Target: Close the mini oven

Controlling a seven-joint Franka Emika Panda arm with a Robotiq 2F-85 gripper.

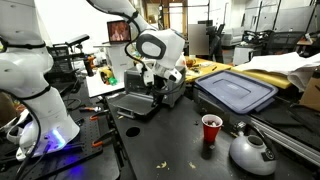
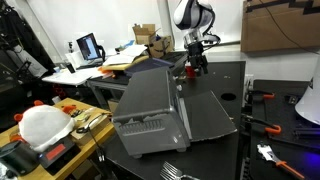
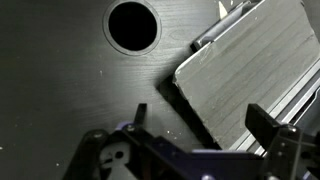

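Mini oven (image 1: 168, 92) sits mid-table beside the grey-blue bin (image 1: 236, 92), with its door (image 2: 206, 116) dropped flat and open. My gripper (image 3: 200, 128) hangs just above the door, fingers spread wide and holding nothing. In the wrist view the grey slab lies ahead and to the right of the claw, long edge running diagonally near the table hole (image 3: 133, 25); probably the door's free corner, but the angle is poor. The arm reaches over with the wrist pointing down, so I'd need to hook under that edge and swing it up toward the oven body.

White rounded arm (image 1: 158, 45) w/ blk joints; end effector (image 2: 193, 62) dark.
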